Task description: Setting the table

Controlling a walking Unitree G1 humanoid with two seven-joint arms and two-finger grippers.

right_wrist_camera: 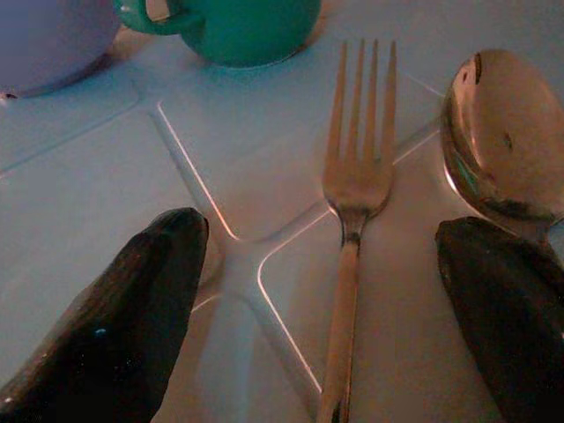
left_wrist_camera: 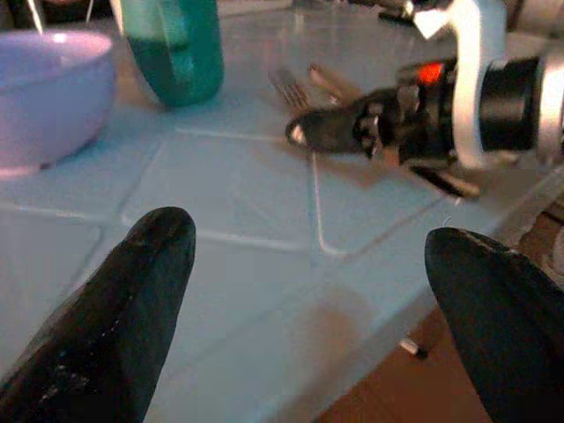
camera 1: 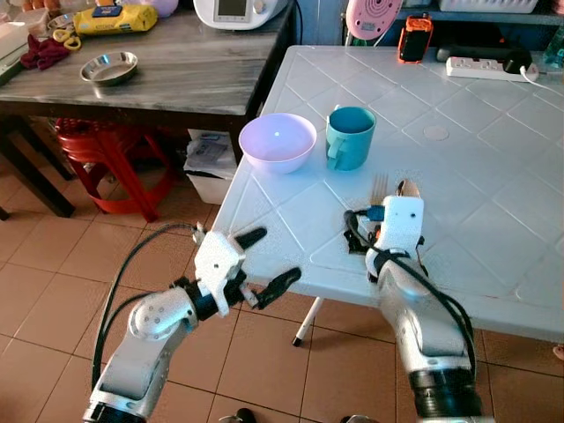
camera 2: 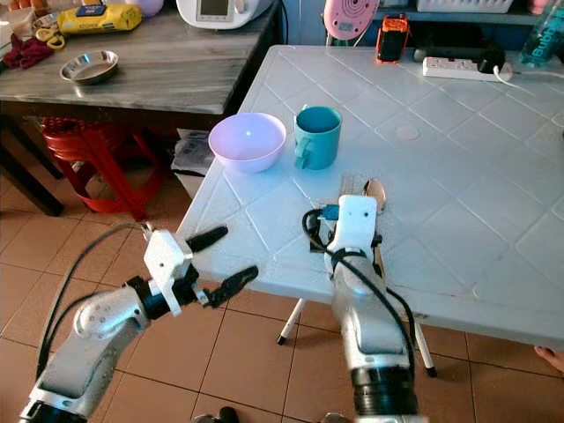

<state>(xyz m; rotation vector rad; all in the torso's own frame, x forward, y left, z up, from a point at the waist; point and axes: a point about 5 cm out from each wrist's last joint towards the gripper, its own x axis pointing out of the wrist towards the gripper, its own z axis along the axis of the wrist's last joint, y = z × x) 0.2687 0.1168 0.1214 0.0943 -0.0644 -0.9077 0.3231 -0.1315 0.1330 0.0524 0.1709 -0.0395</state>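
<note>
Place setting looks mostly laid. Bowl (camera 1: 278,141) and mug (camera 1: 350,137) sit side by side near the tabletop's (camera 1: 493,167) left edge. Fork (right_wrist_camera: 352,211) and spoon (right_wrist_camera: 502,141) lie parallel just in front of the mug, spoon on the right.

Right claw (right_wrist_camera: 330,308) is low over the cutlery, fingers spread wide, gripping nothing. Fork handle runs between the fingers; right finger sits by the spoon bowl. My read: either just released or about to nudge the fork. Only fine alignment seems left.

Left claw (camera 1: 264,264) is open and empty, hovering at the tabletop's near-left edge.

View differences: in the head views the right wrist hides most of the cutlery; the right wrist view shows tines and spoon bowl clearly. Left wrist view shows the right claw side-on against the fork. Head views add the dark side table (camera 1: 176,70) with a steel dish (camera 1: 108,68).
</note>
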